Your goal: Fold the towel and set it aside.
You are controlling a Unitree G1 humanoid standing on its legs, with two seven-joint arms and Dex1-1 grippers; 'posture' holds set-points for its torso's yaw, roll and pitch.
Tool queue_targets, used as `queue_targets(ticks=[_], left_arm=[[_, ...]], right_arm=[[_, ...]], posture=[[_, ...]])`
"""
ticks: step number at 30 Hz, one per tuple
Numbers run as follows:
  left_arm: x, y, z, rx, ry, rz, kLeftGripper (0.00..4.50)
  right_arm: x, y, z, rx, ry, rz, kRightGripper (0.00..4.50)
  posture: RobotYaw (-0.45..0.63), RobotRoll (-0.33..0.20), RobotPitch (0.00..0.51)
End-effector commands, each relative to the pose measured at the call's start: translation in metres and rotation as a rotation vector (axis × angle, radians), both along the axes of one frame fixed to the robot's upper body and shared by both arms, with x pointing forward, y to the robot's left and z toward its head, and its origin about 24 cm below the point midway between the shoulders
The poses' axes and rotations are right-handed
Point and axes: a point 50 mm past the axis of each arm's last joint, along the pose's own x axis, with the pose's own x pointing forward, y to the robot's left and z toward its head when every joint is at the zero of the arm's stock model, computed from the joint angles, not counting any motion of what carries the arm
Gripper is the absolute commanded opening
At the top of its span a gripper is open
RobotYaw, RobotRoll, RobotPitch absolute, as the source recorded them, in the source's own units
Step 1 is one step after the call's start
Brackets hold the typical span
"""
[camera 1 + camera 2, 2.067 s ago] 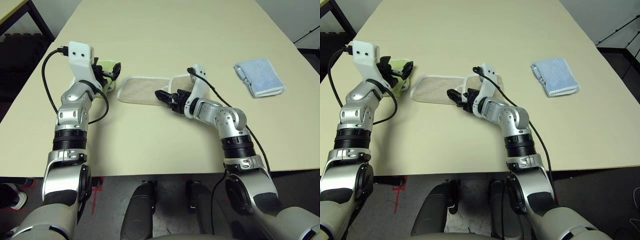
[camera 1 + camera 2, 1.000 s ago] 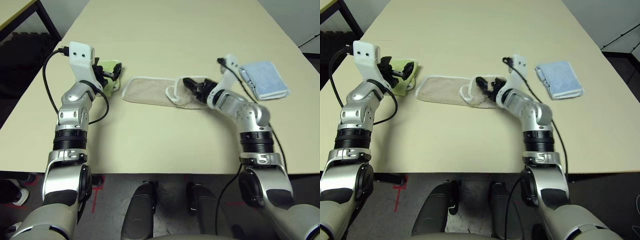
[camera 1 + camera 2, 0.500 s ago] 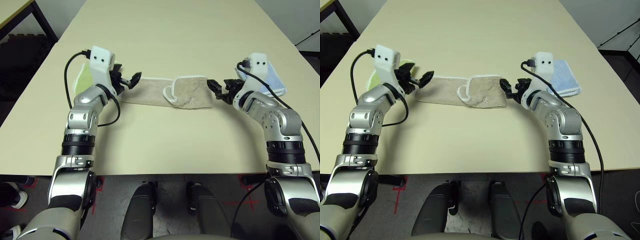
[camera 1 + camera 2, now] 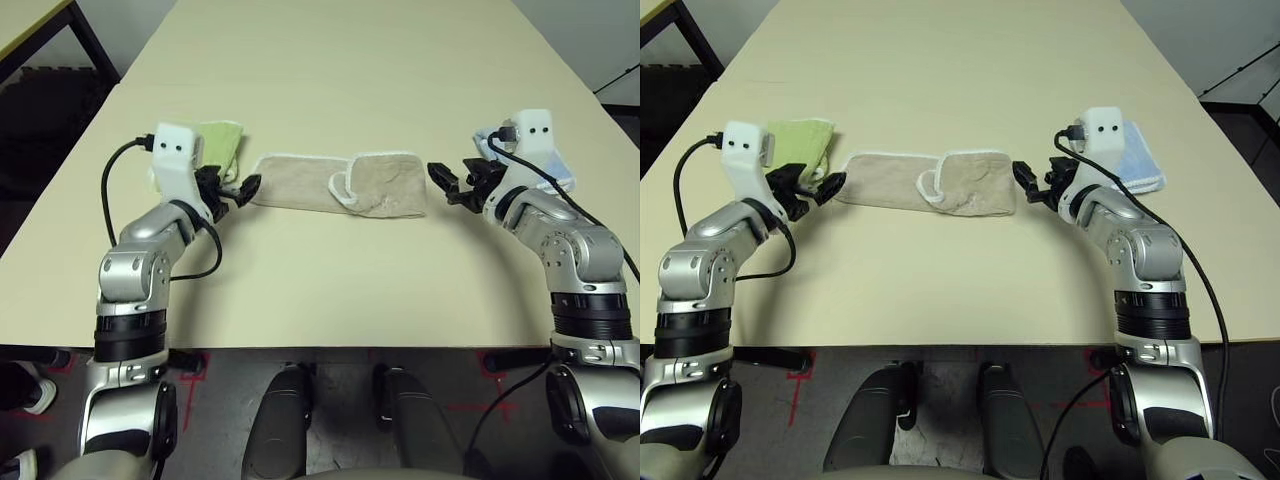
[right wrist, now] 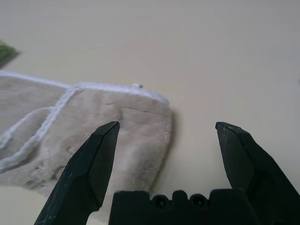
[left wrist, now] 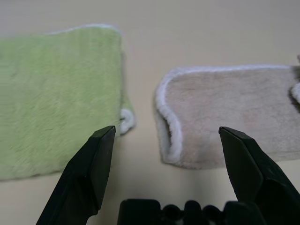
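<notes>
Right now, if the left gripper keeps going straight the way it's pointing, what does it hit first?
Most likely the near end of the beige towel: the open left gripper points along the table at it. The green towel lies just beside that line, so a slight drift could catch it instead.

The towel point(image 4: 340, 184) is matt tan terry cloth, fuzzy, edged with white stitched cord. Left of it, the green towel point(image 6: 56, 122) is the same soft pile; right of it, the blue towel point(image 4: 1137, 158) is also nappy cloth. The table point(image 4: 330, 70) under them is smooth, matt cream. Gripper fingers point(image 5: 89, 168) look like hard black plastic, faintly shiny.
</notes>
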Motion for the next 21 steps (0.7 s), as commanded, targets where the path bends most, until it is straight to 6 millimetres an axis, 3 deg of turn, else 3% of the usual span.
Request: queue_targets(ticks=[1,7,21], left_arm=[[-0.005,0.001,-0.001,-0.005,0.012,0.002,4.5],[-0.008,0.004,-0.007,-0.068,0.058,0.031,4.5],[-0.002,-0.004,-0.017,-0.24,0.171,0.089,4.5]], right_arm=[[-0.007,0.005,0.003,-0.026,-0.033,0.08,4.47],[-0.024,0.008,0.006,-0.086,-0.068,0.251,4.47],[-0.055,-0.001,-0.003,-0.221,-0.187,0.414,4.47]], posture=[[0.19,0.0,0.162],[0.19,0.0,0.154],[0.17,0.0,0.151]])
